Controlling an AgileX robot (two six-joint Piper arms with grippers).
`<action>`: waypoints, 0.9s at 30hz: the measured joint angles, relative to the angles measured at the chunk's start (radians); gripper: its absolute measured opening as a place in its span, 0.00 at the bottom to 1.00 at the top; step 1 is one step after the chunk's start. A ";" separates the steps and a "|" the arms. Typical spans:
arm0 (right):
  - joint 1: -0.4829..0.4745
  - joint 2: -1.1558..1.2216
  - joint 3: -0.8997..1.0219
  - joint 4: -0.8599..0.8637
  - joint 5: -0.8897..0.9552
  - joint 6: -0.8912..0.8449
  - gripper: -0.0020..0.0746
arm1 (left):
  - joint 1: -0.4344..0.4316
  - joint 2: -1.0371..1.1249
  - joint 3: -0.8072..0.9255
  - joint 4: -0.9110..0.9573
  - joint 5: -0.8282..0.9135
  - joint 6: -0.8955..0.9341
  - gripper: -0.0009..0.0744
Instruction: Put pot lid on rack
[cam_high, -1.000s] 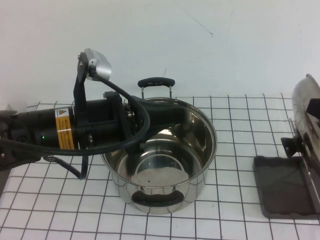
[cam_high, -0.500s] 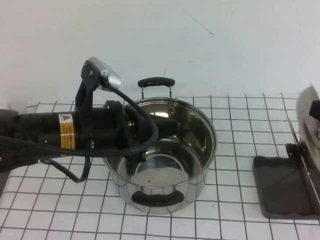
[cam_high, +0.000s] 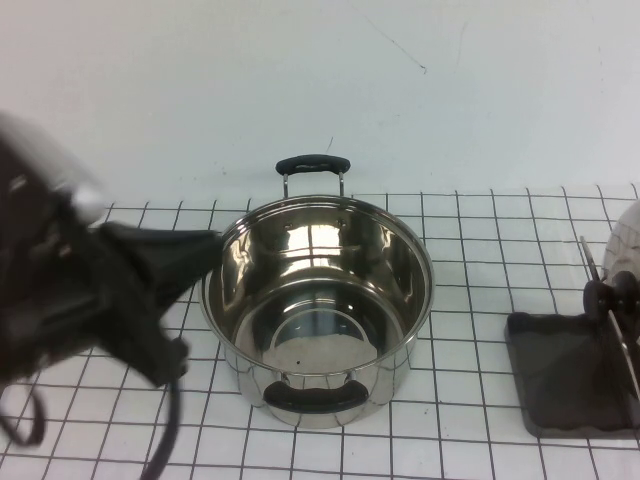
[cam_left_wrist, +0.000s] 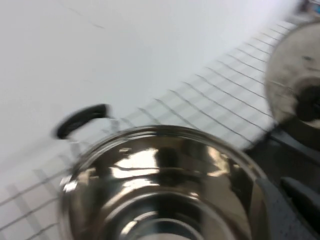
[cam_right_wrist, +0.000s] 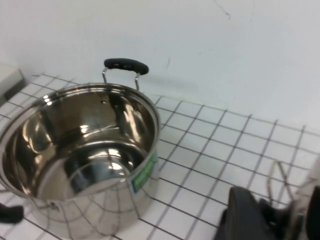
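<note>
The round shiny stainless-steel pot lid is standing on edge in the dark grey rectangular rack at three o'clock of the open steel pot. The left gripper is blurring at nine o'clock, grip unreadable. The right gripper is showing in the right wrist view. No writing is legible.

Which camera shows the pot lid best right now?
The left wrist view: the pot lid shows as a shiny disc with its dark knob, standing over the rack. The high view catches only its edge at the frame's right border; the right wrist view shows just a blurred sliver.
</note>
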 joint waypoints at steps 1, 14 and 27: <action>0.000 -0.023 0.000 -0.033 0.007 0.019 0.37 | 0.000 -0.061 0.036 0.000 0.045 -0.013 0.01; 0.000 -0.328 0.000 -0.143 0.037 0.052 0.11 | 0.000 -0.807 0.555 -0.019 0.519 -0.197 0.01; 0.000 -0.565 0.112 -0.063 0.055 0.050 0.02 | 0.000 -0.951 0.649 -0.023 0.504 -0.195 0.01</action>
